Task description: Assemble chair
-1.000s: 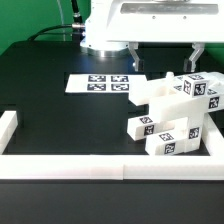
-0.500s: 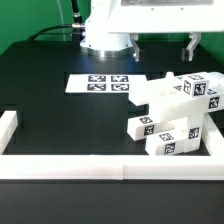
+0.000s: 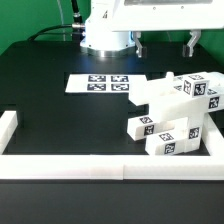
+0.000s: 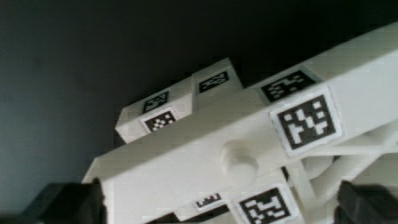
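A white border wall (image 3: 70, 168) is seen along the lower edge of the exterior view, bounding the black desk (image 3: 60, 115). Just behind it, at the lower right of the frame, the chair parts (image 3: 172, 115) are gathered in a tight touching cluster, tags outward. At centre, the marker board (image 3: 100, 83) lies flat. Farthest back, at the upper right, the pincer (image 3: 166, 44) is held released above the cluster, fingers spread, nothing between them.

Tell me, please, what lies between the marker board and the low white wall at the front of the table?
In the exterior view, nothing: only bare black table lies between the marker board and the front wall.
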`<control>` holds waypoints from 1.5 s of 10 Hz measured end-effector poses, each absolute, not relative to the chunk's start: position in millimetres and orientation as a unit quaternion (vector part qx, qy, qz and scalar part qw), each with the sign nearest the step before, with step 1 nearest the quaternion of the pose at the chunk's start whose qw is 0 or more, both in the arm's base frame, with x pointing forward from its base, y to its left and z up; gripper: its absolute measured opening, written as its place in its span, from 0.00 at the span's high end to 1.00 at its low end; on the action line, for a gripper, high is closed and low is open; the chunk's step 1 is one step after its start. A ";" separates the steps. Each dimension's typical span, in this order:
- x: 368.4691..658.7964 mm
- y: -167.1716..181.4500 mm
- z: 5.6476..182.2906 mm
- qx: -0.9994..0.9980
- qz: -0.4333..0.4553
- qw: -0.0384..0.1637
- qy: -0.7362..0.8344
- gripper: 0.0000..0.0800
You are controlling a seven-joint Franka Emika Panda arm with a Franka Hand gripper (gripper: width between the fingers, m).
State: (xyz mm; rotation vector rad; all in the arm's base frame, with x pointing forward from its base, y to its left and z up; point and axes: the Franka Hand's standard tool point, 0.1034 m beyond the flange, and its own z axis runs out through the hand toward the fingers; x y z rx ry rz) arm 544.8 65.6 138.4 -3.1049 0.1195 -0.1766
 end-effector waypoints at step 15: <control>476.9 61.8 85.4 -0.985 -0.018 0.022 0.172 0.19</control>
